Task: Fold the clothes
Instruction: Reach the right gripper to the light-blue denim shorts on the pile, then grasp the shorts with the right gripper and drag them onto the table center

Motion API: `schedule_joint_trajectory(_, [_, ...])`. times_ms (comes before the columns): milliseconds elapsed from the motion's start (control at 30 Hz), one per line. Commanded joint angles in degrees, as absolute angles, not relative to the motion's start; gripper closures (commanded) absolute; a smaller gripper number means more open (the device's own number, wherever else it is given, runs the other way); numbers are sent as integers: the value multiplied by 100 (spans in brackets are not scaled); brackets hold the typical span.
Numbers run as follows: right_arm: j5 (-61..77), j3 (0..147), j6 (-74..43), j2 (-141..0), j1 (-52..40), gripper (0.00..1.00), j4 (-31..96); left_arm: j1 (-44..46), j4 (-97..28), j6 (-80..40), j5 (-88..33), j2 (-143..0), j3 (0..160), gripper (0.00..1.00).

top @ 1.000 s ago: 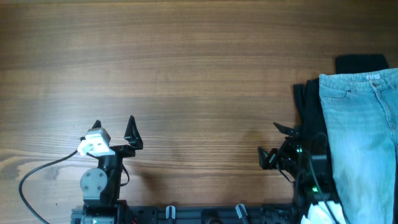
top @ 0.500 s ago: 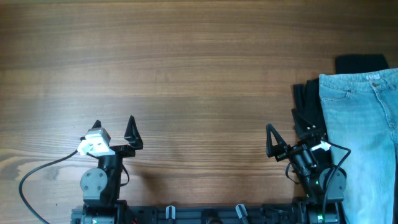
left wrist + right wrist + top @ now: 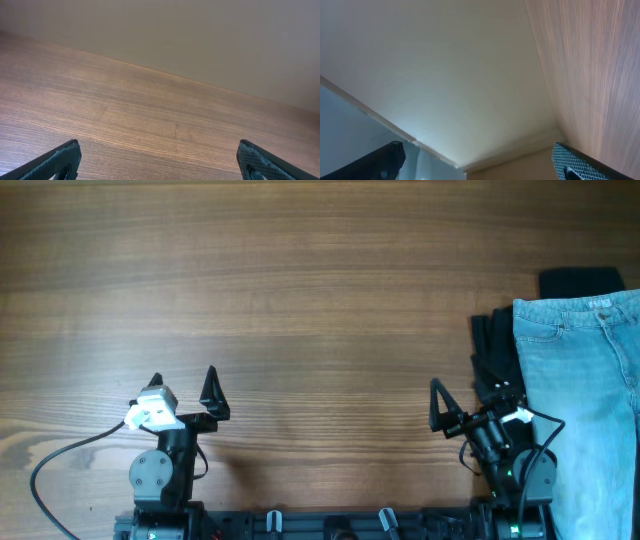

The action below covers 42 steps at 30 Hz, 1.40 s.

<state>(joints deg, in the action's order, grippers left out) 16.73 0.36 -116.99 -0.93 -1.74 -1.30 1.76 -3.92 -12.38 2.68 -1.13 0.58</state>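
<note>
Only overhead shows the denim shorts (image 3: pixel 582 380); wrist views show tabletop (image 3: pixel 150 125).

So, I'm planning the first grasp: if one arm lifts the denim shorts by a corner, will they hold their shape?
Probably not: the denim shorts lie flat with soft creases, so they would likely drape and sag. The fabric looks thick, so they are probably heavy for cloth. If pushed, they may bunch up and drag the black garment that seems to lie partly under their edge.
</note>
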Motion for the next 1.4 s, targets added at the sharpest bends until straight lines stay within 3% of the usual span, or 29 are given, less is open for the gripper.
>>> schedule_joint_trajectory(0, [1109, 32, -8694, -156, -207, 0, -462, 148, -392, -1247, 242, -75, 32, 0])
schedule_joint_trajectory(100, [707, 32, -4650, -156, -207, 0, -655, 148, -392, -1247, 244, -75, 32, 0])
schedule_joint_trajectory(233, [-145, 32, -1557, -167, -207, 0, -504, 148, -395, -1247, 244, -75, 32, 0])
schedule_joint_trajectory(333, [-871, 32, -1925, -178, -207, 0, -117, 148, -392, -1247, 242, -75, 32, 0])
schedule_joint_trajectory(467, [-779, 32, -2215, -292, -204, 0, -163, 148, -392, -1247, 244, -75, 32, 0])
schedule_joint_trajectory(533, [-261, 32, -2392, -292, -204, 0, -158, 148, -392, -1247, 244, -75, 32, 0])
schedule_joint_trajectory(700, [1542, 799, -1369, -620, -207, 0, 410, 148, -392, -1247, 244, -75, 32, 0])
schedule_joint_trajectory(800, [1962, 2095, -1372, -1669, -207, 0, 1404, 148, -392, -1275, 189, -75, 32, 0])
schedule_joint_trajectory(933, [2950, 3817, -1367, -3881, -204, 0, 2558, 148, -447, -1345, -1273, -82, 161, 0])
schedule_joint_trajectory(1033, [3435, 4569, -1354, -4936, -200, 0, 2622, 148, -1002, -1837, -1328, -187, 1068, 0])
schedule_joint_trajectory(1133, [2954, 5498, -1559, -5911, -193, 0, 3022, 148, -2265, -1756, -851, -1236, 2689, 0])
schedule_joint_trajectory(1300, [532, 7109, -1782, -7400, 80, 0, 4604, 148, -4178, -1629, -744, -4276, 5520, 0])
schedule_joint_trajectory(1367, [329, 7137, -1782, -7640, 425, 8, 4598, 148, -4558, -1627, -744, -5153, 6300, 0])
